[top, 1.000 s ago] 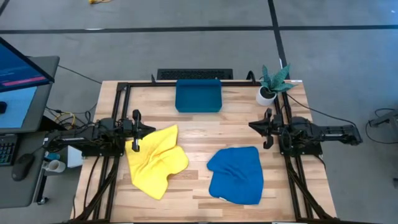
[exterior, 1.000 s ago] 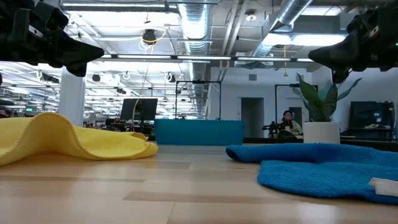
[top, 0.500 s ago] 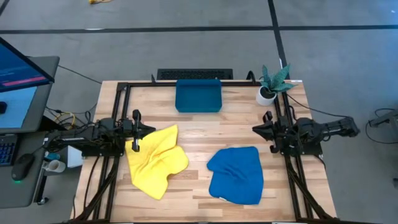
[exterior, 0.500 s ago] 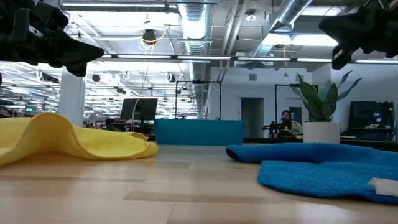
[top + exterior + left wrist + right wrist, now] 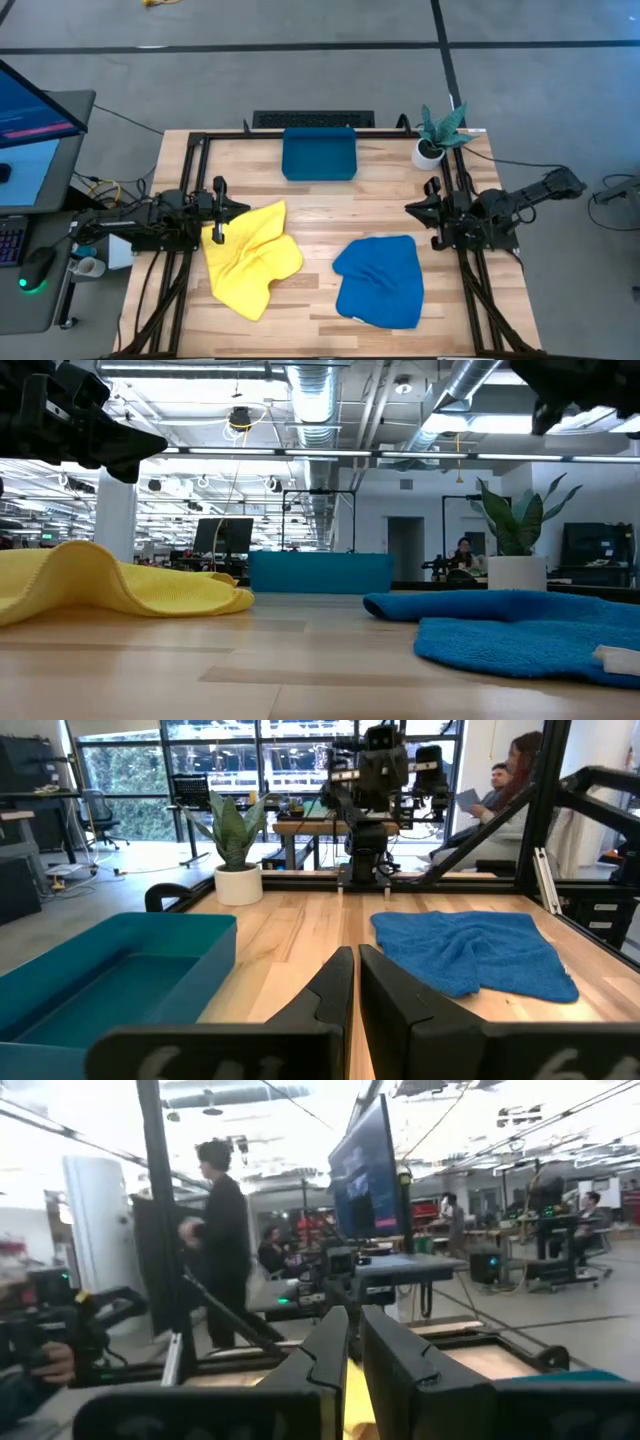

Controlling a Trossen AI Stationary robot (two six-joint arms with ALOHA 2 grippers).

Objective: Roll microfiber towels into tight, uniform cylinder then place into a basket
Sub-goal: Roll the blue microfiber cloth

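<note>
Bright overhead light, blurred right-wrist view

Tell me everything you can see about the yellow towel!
The yellow towel is a bright, soft-looking cloth with a fine fuzzy weave. It is not rolled: it lies spread and rumpled on the wooden table, on the left arm's side, with folds humping up in the low view. One corner reaches toward the teal basket without touching it. The left pincer hangs shut over its edge; it does not touch the cloth. The blue towel lies apart from it.

Bare wood (image 5: 315, 205) between tray (image 5: 319, 154) and both towels.
</note>
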